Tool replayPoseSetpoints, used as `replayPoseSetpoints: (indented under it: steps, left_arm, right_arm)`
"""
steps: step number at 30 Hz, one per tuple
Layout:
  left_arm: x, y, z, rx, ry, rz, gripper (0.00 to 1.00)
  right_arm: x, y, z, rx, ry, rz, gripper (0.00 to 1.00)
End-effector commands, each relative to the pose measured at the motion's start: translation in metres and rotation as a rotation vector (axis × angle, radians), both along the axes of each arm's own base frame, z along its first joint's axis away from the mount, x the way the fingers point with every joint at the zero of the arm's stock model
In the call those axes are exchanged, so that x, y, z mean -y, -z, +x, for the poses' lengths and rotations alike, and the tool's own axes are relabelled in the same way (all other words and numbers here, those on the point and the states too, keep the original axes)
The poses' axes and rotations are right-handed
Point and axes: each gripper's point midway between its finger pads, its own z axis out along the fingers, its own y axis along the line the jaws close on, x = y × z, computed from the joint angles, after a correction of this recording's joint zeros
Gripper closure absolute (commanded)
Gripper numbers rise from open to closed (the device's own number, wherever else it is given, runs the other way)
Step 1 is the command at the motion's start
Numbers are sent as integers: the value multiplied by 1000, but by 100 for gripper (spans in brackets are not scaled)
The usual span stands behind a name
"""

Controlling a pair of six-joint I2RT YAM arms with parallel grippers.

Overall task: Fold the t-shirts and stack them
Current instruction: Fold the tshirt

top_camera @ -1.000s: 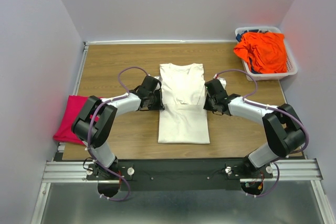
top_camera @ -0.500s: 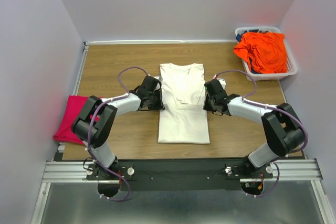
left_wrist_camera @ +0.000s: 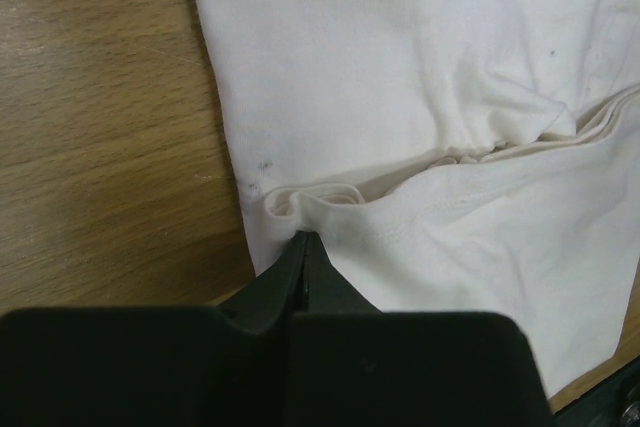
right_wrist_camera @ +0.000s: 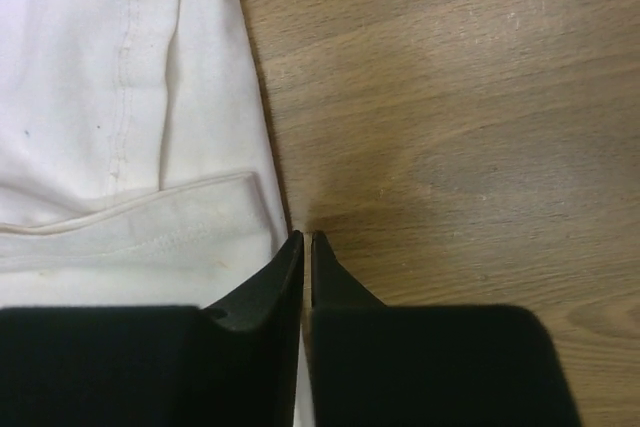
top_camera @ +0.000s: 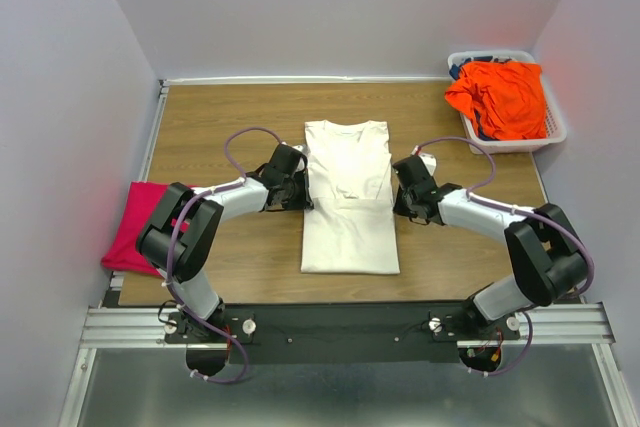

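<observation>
A cream-white t-shirt (top_camera: 348,197) lies partly folded and lengthwise in the middle of the wooden table (top_camera: 220,127), collar at the far end. My left gripper (top_camera: 303,190) is at its left edge. In the left wrist view the left gripper (left_wrist_camera: 305,237) is shut, and the cream cloth (left_wrist_camera: 400,67) puckers into a small fold at its tips. My right gripper (top_camera: 398,197) is at the shirt's right edge. In the right wrist view the right gripper (right_wrist_camera: 307,237) has its jaws together but for a hairline slit, on bare wood just beside the cream hem (right_wrist_camera: 150,217). A magenta-pink t-shirt (top_camera: 135,227) lies folded at the table's left edge. An orange t-shirt (top_camera: 500,97) is heaped in the basket.
A white plastic lattice basket (top_camera: 555,132) stands at the far right corner with dark cloth under the orange shirt. Pale walls close the table in at the left, back and right. The arms' bases are bolted to a metal rail (top_camera: 340,325) at the near edge.
My right gripper closed at the shirt's right edge, then shifted slightly right and nearer, off the cloth. The left arm and the shirt have not moved.
</observation>
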Motion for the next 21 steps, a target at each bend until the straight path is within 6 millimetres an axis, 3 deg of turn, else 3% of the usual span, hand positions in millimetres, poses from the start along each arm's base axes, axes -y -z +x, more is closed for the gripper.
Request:
replayPoseSetpoints:
  steps: [1,4,6,13,18,21]
  left_arm:
    - [-14,17,-9,-38,-9,55,100]
    - [-12,12,-6,-26,-5,50,100]
    - [-11,11,-6,-25,-2,45,100]
    - [-11,14,-7,-35,-1,45,100]
    - [-11,15,-7,-35,0,48,100]
    - [-12,17,-8,-41,-1,53,100]
  right_arm:
    - [-1,-15,3,22,5,23,73]
    - [-14,-30,9,46,-38,73,64]
    - [-19,-34,14,55,-63,78,62]
    - [-24,-11,20,0,-74,34,63]
    - [-22,3,19,-32,-65,15,66]
    - [-19,4,17,-30,-54,6,76]
